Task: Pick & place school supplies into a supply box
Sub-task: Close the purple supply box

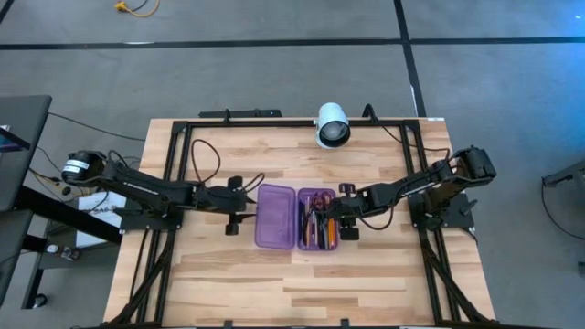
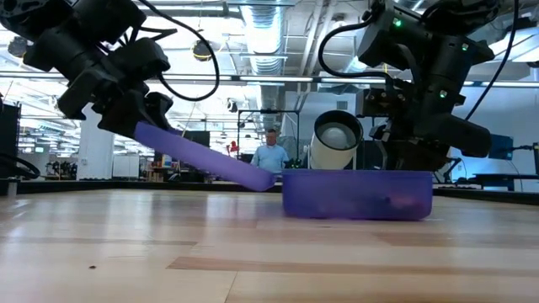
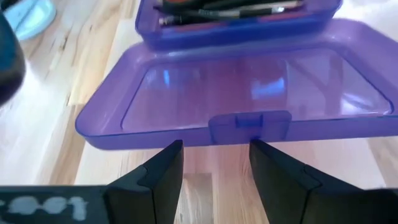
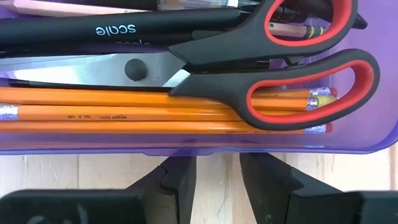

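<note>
The purple supply box lies open mid-table. Its base (image 1: 318, 219) holds the school supplies: orange pencils (image 4: 124, 112), black pens (image 4: 124, 28) and red-handled scissors (image 4: 292, 68). The hinged lid (image 2: 202, 156) slopes up from the base toward the table's left. My left gripper (image 3: 214, 149) stands open at the lid's raised free edge. My right gripper (image 4: 217, 163) is open, pointing steeply down at the base's right long wall (image 4: 205, 144), with nothing between its fingers. My left gripper is hooked under the lid's free long edge (image 3: 186, 134), one fingertip (image 3: 169, 155) beside the latch tab (image 3: 249, 124), the other at the tab itself. It comes from the table's left, slanting down. The lid rests tilted on the fingertips, its hinge side down at the base. My right gripper's fingertips (image 4: 177, 168) stand right at the base's outer wall; I cannot tell whether they touch it.
A white cylindrical lamp (image 1: 332, 126) stands at the table's far edge behind the box. A black frame (image 1: 183, 128) runs round the tabletop. Bare wood (image 1: 292, 283) lies toward the near edge. A person (image 2: 270, 153) stands far off in the room.
</note>
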`<action>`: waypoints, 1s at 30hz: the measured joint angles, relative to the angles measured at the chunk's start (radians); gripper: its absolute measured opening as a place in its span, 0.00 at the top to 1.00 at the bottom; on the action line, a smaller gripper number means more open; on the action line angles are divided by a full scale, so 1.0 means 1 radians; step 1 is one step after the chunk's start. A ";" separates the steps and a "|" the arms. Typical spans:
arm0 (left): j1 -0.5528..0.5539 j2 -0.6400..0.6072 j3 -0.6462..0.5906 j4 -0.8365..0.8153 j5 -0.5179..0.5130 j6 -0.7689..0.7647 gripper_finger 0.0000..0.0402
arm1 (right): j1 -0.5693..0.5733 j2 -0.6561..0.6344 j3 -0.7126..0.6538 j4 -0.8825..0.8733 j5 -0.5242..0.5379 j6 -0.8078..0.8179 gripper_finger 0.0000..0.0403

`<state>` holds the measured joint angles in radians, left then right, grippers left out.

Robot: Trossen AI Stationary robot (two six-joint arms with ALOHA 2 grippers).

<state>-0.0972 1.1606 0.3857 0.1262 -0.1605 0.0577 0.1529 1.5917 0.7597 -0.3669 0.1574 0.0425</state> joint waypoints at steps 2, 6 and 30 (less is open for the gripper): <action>-0.001 0.000 0.000 0.028 0.007 0.011 0.56 | 0.000 0.000 0.000 0.000 0.000 -0.001 0.71; -0.002 0.000 0.000 0.071 0.010 0.030 0.56 | 0.000 0.000 -0.001 -0.001 0.000 -0.002 0.71; -0.003 0.008 0.024 0.250 0.016 0.119 0.56 | -0.013 0.000 0.003 0.127 -0.001 -0.025 0.71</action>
<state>-0.0998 1.1690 0.4095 0.3761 -0.1448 0.1772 0.1402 1.5913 0.7628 -0.2397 0.1566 0.0177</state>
